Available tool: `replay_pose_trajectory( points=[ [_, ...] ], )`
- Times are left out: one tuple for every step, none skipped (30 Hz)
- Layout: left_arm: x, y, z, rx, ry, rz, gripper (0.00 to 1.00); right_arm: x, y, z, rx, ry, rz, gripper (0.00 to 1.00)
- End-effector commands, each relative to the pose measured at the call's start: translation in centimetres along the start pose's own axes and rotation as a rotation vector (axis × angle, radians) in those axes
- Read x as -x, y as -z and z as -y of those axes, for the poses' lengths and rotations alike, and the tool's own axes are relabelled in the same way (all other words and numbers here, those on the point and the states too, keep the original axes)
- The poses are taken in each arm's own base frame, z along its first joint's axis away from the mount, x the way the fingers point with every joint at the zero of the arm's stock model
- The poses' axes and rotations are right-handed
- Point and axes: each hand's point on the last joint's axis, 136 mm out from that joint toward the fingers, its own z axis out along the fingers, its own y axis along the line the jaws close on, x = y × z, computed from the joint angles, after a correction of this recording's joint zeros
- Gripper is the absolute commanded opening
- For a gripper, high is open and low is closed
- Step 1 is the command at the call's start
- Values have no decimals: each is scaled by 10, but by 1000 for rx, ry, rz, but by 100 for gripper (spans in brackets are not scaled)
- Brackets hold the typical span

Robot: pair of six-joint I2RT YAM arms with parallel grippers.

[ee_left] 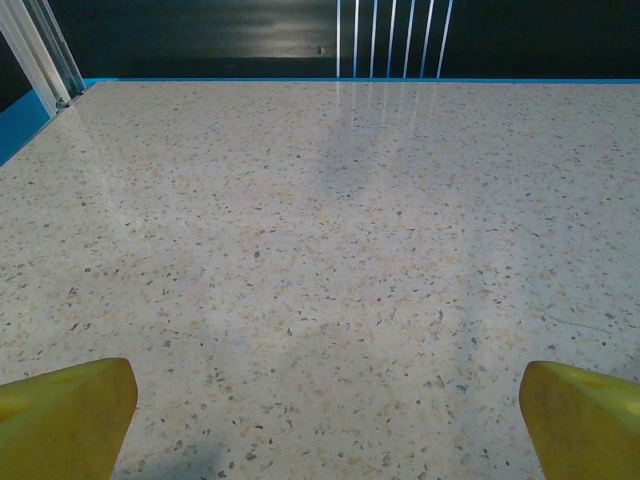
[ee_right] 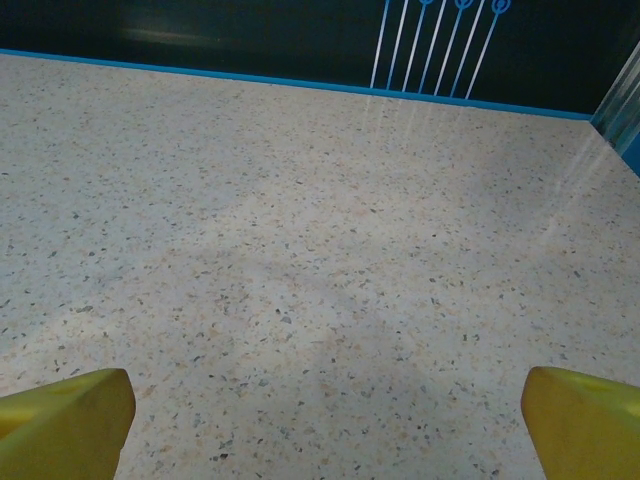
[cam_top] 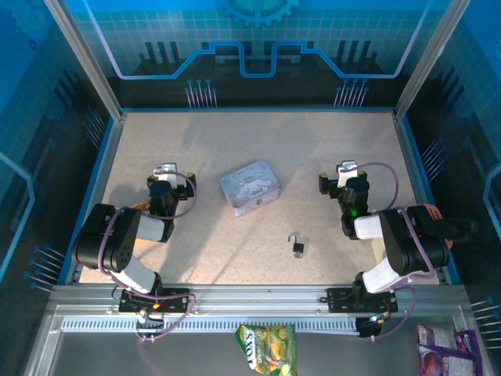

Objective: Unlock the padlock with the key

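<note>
Padlock [cam_top: 298, 247] lies on the table [cam_top: 156, 133] at 5 o'clock from the blue tin [cam_top: 250, 186], btwn both arms so either can reach. Left gripper [cam_top: 166, 171] & right gripper [cam_top: 347, 168] hold nothing, yellow fingers [ee_left: 65, 415] wide, ready to grab. Key: too small to tell.

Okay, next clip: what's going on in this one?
Nothing is being handled yet. The left claw and the right claw both stand open above the bare table, holding nothing. The small dark padlock lies on the table between the arms, nearer the right one, with a pale blue tin farther back. Whether a key sits in the padlock is too small to tell.
</note>
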Motion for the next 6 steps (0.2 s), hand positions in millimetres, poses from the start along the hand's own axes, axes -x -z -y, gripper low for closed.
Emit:
replay_pose_trajectory(
  points=[
    [10, 0, -3, 9, 18, 25, 99, 5, -2, 7, -7, -32, 12, 100],
    [10, 0, -2, 8, 18, 26, 99, 5, -2, 8, -10, -31, 13, 100],
    [10, 0, -3, 10, 18, 25, 99, 7, -2, 8, -11, -32, 17, 100],
    [10, 0, -2, 9, 18, 26, 99, 6, -2, 8, -11, -31, 15, 100],
    [10, 0, -2, 8, 18, 25, 99, 6, -2, 8, -12, -31, 15, 100],
    [10, 0, -2, 8, 17, 26, 99, 6, -2, 7, -10, -30, 15, 100]
  ],
)
